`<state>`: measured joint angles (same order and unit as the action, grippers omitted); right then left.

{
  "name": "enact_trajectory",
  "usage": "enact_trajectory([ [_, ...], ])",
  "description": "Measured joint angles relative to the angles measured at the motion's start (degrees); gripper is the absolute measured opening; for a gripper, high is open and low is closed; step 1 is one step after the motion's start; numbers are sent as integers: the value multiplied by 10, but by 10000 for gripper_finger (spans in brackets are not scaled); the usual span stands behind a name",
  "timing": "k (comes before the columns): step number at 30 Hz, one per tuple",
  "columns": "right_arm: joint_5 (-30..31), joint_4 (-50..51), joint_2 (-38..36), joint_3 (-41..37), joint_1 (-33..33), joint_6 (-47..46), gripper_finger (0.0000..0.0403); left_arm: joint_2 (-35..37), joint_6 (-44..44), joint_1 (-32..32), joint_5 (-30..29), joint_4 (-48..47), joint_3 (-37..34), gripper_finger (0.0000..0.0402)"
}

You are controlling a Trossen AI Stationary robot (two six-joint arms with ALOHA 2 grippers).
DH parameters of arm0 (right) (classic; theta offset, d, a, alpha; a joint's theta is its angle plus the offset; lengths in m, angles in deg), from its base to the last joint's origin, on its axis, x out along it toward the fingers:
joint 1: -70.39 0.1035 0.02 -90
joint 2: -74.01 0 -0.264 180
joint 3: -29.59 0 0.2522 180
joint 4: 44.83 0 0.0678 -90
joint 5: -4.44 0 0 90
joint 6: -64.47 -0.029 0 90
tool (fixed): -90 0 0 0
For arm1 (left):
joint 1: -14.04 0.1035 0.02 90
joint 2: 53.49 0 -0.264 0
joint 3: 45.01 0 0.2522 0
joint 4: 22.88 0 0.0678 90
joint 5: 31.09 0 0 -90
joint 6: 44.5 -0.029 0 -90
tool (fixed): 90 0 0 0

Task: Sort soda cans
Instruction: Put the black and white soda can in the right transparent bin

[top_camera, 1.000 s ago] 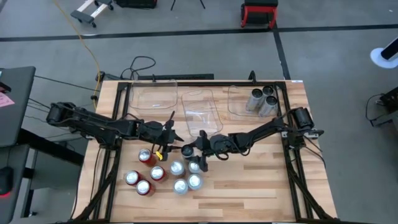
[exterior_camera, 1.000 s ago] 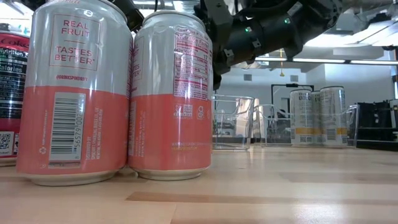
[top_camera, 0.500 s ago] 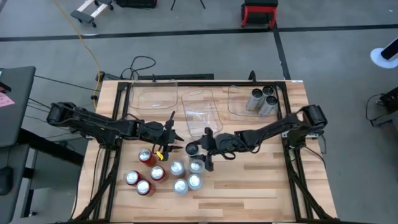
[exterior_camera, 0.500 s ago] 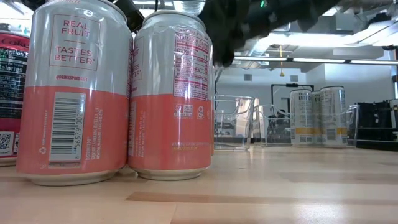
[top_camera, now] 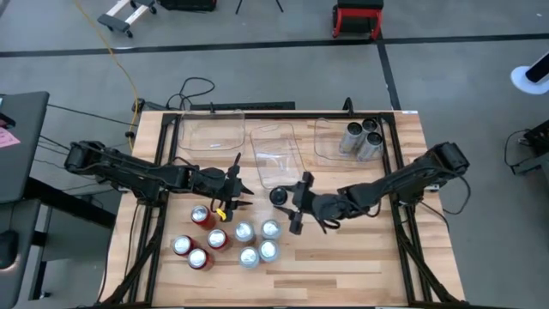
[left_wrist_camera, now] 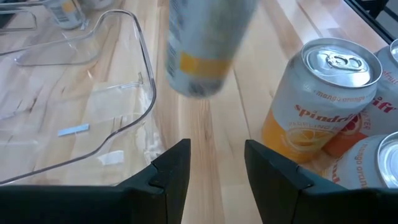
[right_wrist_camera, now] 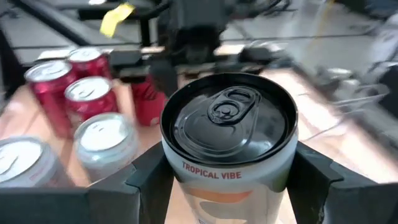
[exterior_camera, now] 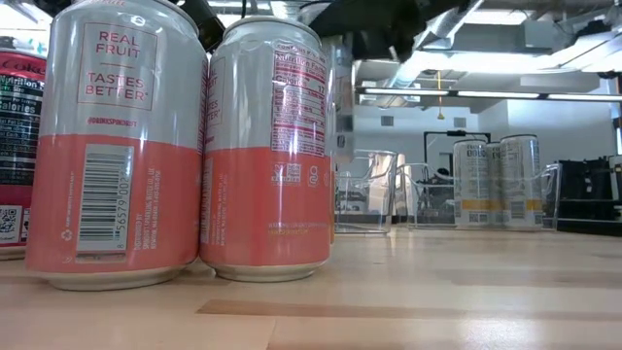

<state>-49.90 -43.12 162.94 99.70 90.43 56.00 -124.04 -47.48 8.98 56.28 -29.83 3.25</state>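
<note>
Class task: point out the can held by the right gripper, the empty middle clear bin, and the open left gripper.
Black-topped held can (right_wrist_camera: 227, 121), right wrist view, lid.
Clear plastic middle bin (top_camera: 276, 156), high view, floor.
Left gripper (left_wrist_camera: 216, 163), left wrist view, between fingertips.

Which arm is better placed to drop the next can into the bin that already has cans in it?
Right. The right gripper is shut on a dark-topped can, lifted off the table, on the side of the far-right bin holding three cans. The left gripper is open and empty.
</note>
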Motion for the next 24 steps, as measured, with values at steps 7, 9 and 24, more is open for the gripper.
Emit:
enact_trajectory([
  [7,111,62,-58,0,41,-11,253,0,5,0,-13,0,0,148],
  [9,140,101,-74,0,47,-41,253,0,8,0,-13,0,0,148],
  [24,318,303,-140,0,92,-203,253,0,15,0,-13,4,0,148],
])
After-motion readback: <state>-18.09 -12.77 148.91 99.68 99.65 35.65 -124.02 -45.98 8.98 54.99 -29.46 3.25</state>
